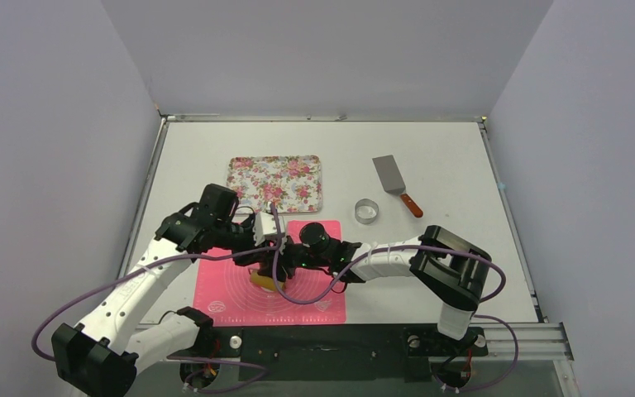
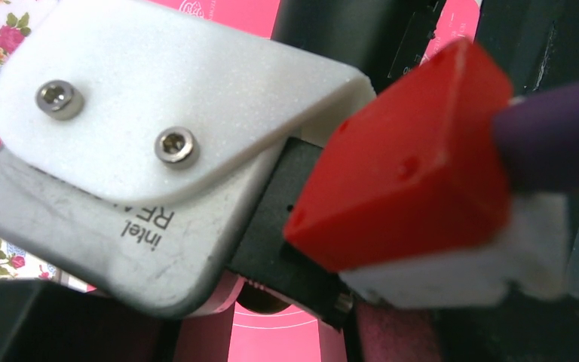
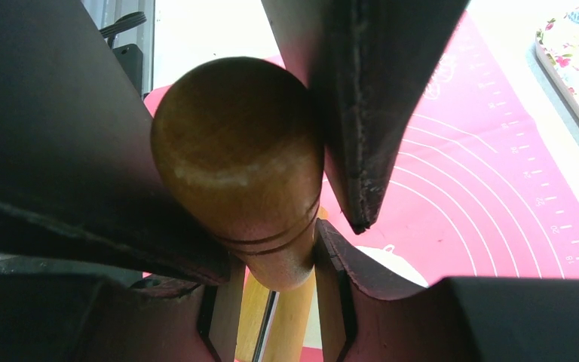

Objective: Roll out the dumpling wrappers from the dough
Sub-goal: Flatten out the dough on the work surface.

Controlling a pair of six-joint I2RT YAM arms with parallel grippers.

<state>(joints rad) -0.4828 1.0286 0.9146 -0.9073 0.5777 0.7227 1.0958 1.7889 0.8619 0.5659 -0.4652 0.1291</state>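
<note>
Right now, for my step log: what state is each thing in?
Pin: held over the mat.
Right gripper: shut on the pin's handle.
Left gripper: beside it, grip unclear.
Mat: flat on the table.
Cutter: on the table, off the mat.
Spatula: lying untouched.
Tray: flat, untouched.

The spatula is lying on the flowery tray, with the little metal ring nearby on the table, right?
Not quite: in the top view the spatula lies on the bare table, right of the flowery tray, not on it. The little metal ring is nearby on the table.
</note>
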